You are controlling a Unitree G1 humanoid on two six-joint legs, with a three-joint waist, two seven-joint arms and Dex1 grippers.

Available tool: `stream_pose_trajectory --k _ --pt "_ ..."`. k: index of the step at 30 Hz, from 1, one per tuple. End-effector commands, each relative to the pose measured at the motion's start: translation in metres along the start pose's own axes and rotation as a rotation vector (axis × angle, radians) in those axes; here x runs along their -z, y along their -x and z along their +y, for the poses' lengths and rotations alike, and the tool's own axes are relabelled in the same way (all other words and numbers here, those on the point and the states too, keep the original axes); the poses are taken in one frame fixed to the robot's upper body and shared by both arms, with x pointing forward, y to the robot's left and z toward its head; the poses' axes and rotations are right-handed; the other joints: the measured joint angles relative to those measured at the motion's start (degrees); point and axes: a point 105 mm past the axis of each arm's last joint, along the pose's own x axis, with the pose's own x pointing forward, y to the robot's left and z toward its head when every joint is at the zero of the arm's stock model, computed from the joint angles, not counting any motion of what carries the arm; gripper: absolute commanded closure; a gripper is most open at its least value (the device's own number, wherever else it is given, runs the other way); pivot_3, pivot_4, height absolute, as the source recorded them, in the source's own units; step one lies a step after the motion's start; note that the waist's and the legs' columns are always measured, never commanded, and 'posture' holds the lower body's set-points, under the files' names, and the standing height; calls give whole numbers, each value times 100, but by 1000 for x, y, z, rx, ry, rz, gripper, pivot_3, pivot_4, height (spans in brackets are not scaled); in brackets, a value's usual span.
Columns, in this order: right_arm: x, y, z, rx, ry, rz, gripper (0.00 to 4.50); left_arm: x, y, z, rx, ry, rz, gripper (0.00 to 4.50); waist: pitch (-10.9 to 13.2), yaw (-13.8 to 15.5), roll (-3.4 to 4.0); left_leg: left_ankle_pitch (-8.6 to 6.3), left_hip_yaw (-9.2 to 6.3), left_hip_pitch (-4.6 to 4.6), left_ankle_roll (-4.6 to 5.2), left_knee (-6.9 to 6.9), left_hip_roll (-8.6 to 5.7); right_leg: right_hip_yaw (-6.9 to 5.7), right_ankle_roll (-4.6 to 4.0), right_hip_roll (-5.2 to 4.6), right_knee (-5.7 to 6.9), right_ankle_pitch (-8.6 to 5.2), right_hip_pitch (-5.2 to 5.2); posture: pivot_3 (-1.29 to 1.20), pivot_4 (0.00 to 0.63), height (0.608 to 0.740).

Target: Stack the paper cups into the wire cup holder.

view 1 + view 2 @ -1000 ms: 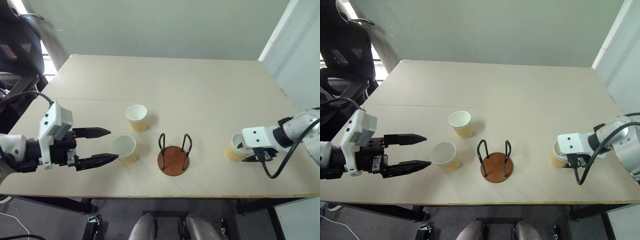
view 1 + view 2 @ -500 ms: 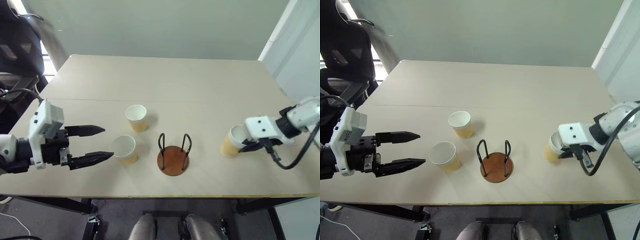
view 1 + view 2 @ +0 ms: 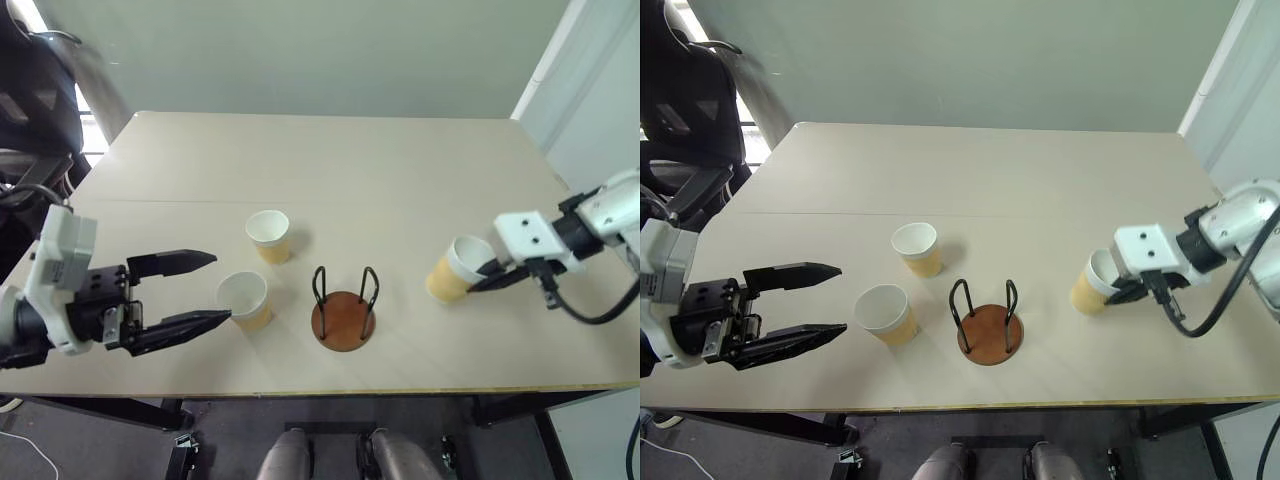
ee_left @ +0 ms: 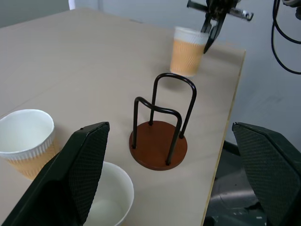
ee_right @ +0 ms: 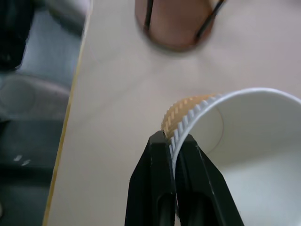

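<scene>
The right claw (image 5: 173,141) is pinched tight on the wall of one paper cup (image 3: 452,270), one finger inside the rim and one outside, and the cup hangs tilted above the worktop (image 3: 400,180). The wire cup holder (image 3: 343,306) stands empty, off to the side of that claw toward the other arm, well apart from it. This cup looks very light and thin-walled, so a rim pinch like this should carry it, though I'd judge a hard squeeze could crease the paper and the cup could swing on such a narrow hold. The left claw (image 3: 208,290) stands wide open and holds nothing. A second cup (image 3: 244,300) sits just beyond its fingertips and a third (image 3: 270,235) a little farther off; taking either by the rim seems best.
</scene>
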Motion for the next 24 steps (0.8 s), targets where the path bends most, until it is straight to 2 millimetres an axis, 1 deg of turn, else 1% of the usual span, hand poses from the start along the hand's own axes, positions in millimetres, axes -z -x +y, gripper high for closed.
stream_pose_trajectory --k 1,2,4,6,8,11,12,14,17,19,21,24 --pt "-37 18 -4 13 73 -130 4435 -9 1 -5 -10 -79 -48 0 0 -7 0 2 -1 1 1 0 0 1 -2 1 0 -3 1 0 150 740" --pt "-48 22 -6 14 89 -177 4435 -7 0 -7 -8 -80 -53 0 0 -11 0 3 -2 1 1 1 0 0 -5 1 2 -8 2 0 150 740" --pt "-66 27 -7 4 116 -253 4435 -3 -1 -11 -4 -73 -61 0 0 -19 0 5 0 1 1 1 -1 2 -42 2 2 -32 2 0 150 740" --pt "-78 29 -9 -3 141 -306 4435 2 -1 -14 -5 -60 -61 0 -1 -26 -2 6 0 0 0 1 -1 3 -37 2 1 -36 4 0 150 740" --pt "-91 29 -12 -14 167 -360 4435 7 -3 -17 -6 -53 -55 0 -2 -32 -3 6 0 0 1 2 -2 4 -32 2 1 -38 5 0 150 740" --pt "-120 26 -11 -54 204 -492 4435 9 -6 -18 -29 -60 -82 0 -1 -40 -2 6 -1 2 2 0 -1 4 -32 2 4 -39 4 0 150 740" --pt "-125 24 -11 -64 205 -511 4435 10 -7 -19 -30 -60 -83 0 -1 -42 -2 7 -1 3 2 -1 -1 3 -32 2 6 -38 4 0 150 740" --pt "-126 15 -10 -84 201 -507 4435 11 -7 -19 -32 -54 -73 0 -3 -28 -5 7 -2 6 2 -4 0 1 -32 2 8 -39 4 0 150 740" --pt "-119 -9 -17 -68 209 -446 4435 12 -6 -19 -45 -58 -57 0 -4 -20 -6 7 -6 5 2 -2 -2 0 -30 1 7 -39 8 0 150 740" --pt "-113 -21 -23 -43 226 -394 4435 12 -4 -19 -49 -58 -49 0 -4 -27 -7 6 -6 5 2 1 -1 0 -33 1 7 -35 8 0 150 740" --pt "-106 -30 -27 -31 251 -348 4435 12 -4 -19 -53 -58 -45 0 -2 -30 -3 6 -6 7 3 1 0 0 -33 1 8 -29 8 0 150 740" --pt "-103 -39 -29 -33 277 -320 4435 13 -3 -19 -60 -60 -36 0 -1 -30 -2 6 -7 8 2 1 1 -1 -36 1 11 -25 6 0 150 740"
